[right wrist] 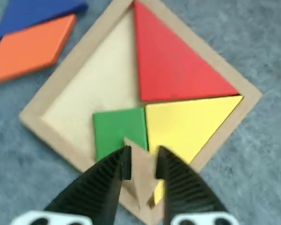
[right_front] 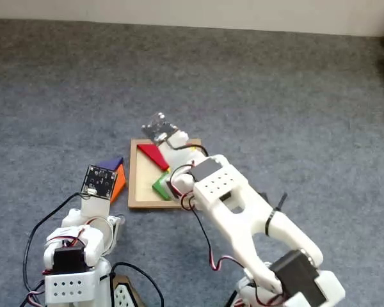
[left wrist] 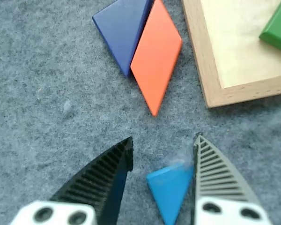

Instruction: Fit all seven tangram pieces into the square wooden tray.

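The square wooden tray point(left wrist: 202, 49) is placed on the grey tabletop point(left wrist: 47, 93). A red triangle point(right wrist: 173, 65), a yellow triangle point(right wrist: 189, 124) and a green square point(right wrist: 117, 131) are seated inside it. A tan triangle point(right wrist: 141, 173) is gripped between the fingers of the right gripper point(right wrist: 143, 157) above the tray's rim. The left gripper point(left wrist: 164, 140) is held with fingers spread apart over a light blue triangle point(left wrist: 171, 185) on the tabletop. A dark blue triangle point(left wrist: 122, 28) and an orange parallelogram point(left wrist: 155, 54) are laid touching, beside the tray.
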`<act>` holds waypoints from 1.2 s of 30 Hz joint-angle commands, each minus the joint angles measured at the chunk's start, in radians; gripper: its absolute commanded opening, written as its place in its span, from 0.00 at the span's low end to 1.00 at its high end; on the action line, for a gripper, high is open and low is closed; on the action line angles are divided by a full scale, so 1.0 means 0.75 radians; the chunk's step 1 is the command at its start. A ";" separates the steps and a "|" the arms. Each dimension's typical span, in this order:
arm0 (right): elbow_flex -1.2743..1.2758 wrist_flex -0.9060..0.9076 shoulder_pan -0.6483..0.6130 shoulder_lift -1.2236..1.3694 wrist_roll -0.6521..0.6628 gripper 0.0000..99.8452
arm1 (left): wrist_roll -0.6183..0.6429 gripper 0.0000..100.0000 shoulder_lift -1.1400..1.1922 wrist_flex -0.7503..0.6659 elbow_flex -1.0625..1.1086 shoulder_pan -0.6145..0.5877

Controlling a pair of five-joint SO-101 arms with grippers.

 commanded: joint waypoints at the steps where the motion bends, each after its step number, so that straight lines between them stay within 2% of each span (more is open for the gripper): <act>1: -0.073 -0.154 0.060 0.038 -0.090 0.00 | 0.008 0.21 -0.056 0.008 0.026 -0.007; 6: -0.073 -0.224 0.066 0.095 -0.088 0.00 | 0.008 0.21 -0.056 0.008 0.026 -0.007; 19: -0.066 -0.214 0.015 0.163 -0.080 0.00 | 0.008 0.21 -0.056 0.008 0.026 -0.007; 25: -0.079 -0.054 -0.060 0.163 -0.078 0.00 | 0.008 0.21 -0.056 0.008 0.026 -0.007; 36: -0.081 -0.044 -0.064 0.159 -0.080 0.00 | 0.008 0.21 -0.056 0.008 0.026 -0.007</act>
